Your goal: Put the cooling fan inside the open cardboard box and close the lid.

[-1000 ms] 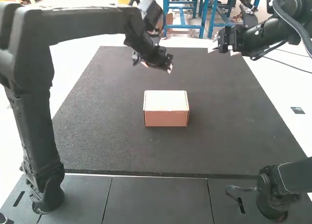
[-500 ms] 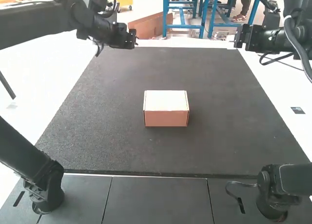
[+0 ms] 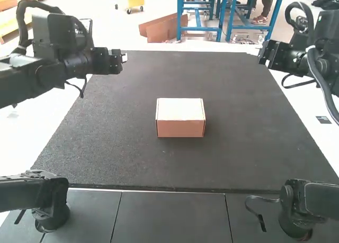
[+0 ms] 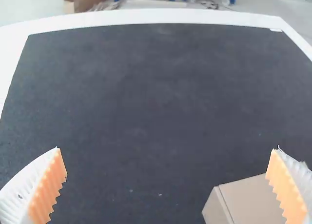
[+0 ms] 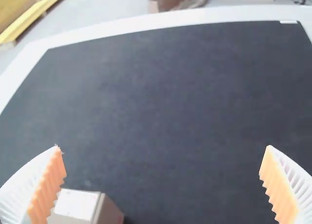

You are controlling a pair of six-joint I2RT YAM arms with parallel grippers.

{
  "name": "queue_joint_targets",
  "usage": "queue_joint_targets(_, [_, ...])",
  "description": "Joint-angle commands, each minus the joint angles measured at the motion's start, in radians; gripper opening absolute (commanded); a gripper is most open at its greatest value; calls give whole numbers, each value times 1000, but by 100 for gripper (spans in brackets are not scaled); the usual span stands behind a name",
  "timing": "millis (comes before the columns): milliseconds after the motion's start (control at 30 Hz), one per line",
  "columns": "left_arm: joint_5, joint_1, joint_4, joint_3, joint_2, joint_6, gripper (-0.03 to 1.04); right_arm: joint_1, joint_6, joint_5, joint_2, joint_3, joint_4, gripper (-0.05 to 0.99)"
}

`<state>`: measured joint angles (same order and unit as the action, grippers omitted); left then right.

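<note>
Cardboard box [image 3: 180,117] sits unmoved; left gripper [image 3: 122,57] has pulled back leftward.

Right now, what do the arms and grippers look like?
Both arms are black. The left arm has thick rounded links, and the right arm has looping black cables. The left gripper and right gripper each have white ribbed fingers with serrated orange pads.
</note>
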<state>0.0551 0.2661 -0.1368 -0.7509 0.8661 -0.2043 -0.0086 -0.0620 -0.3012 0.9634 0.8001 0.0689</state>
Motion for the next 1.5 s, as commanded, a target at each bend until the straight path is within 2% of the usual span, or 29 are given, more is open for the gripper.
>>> queue_joint_targets(0, [3,-30,51,90,-93,-9,97,-8,-15,54,-29,-56,-44,92])
queue_joint_targets(100, [9,-70,105,182,-184,-7,97,-2,-13,79,-38,-121,-77,92])
queue_joint_targets(267, [3,-123,240,323,-342,-3,97,6,-21,97,-75,-248,-259,92])
queue_joint_targets(400, [-3,-139,204,381,-440,-3,97,7,-36,97,-111,-317,-337,92])
queue_joint_targets(500, [-6,-154,167,420,-512,5,97,9,-33,97,-141,-360,-345,91])
queue_joint_targets(633, [-3,-168,152,441,-584,25,97,10,-32,132,-175,-432,-383,91])
queue_joint_targets(733, [-1,-165,157,443,-608,36,97,6,-41,143,-213,-503,-506,91])
queue_joint_targets(767, [-1,-162,163,443,-616,59,97,4,-47,143,-223,-522,-537,91])
queue_joint_targets(833, [6,-156,195,446,-633,143,97,-2,-50,143,-238,-553,-574,91])
queue_joint_targets(933, [8,-143,281,464,-656,230,97,-14,-53,139,-267,-579,-592,91])
queue_joint_targets(1000, [-3,-136,359,502,-674,233,97,-16,-52,131,-292,-598,-593,91])
queue_joint_targets(1067, [-6,-126,376,529,-696,250,97,-14,-50,117,-315,-625,-593,91])
queue_joint_targets(1300, [-26,-84,355,613,-789,283,97,-7,-36,111,-381,-697,-547,91])
queue_joint_targets(1367, [-77,-73,332,631,-814,281,97,9,-36,100,-399,-719,-537,91])
queue_joint_targets(1467, [-106,-65,325,639,-826,279,97,13,-38,97,-433,-728,-503,91])
